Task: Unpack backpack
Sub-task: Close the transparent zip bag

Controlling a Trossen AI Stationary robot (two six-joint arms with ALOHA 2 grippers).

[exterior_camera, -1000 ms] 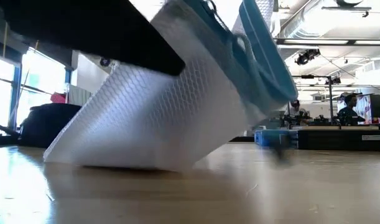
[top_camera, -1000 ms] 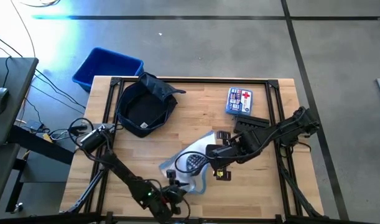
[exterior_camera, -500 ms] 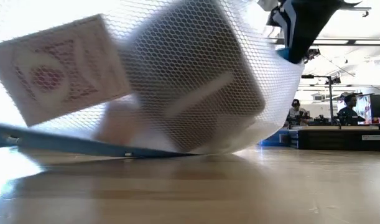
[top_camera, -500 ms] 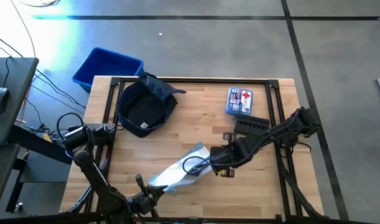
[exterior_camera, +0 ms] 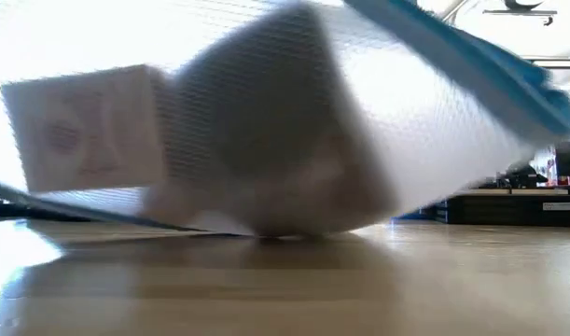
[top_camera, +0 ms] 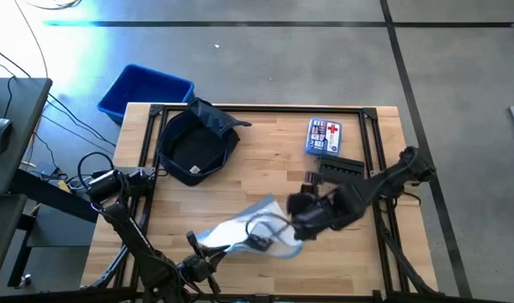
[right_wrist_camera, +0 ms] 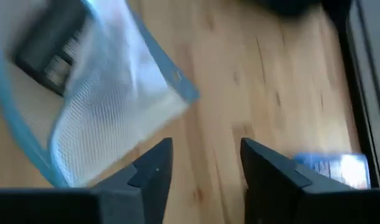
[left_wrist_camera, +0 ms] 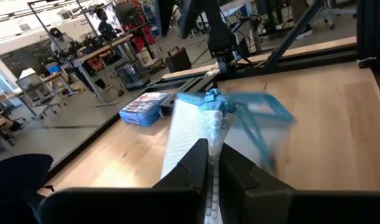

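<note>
High view: right pincer (top_camera: 300,220) had just let go of mesh pouch (top_camera: 240,234), fingers apart; left pincer (top_camera: 208,263) clamped pouch edge near table's front edge. Backpack (top_camera: 196,145) sat open at far-left corner, handover done.

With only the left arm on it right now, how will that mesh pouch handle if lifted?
Probably floppy: the mesh pouch sags and folds on the table between the left gripper, pinching one edge, and the right gripper, whose fingers stand apart. Likely bottom-heavy: blocky items bulge inside in the low view and may slide. The blue zipper edge looks slightly stiffer.
</note>
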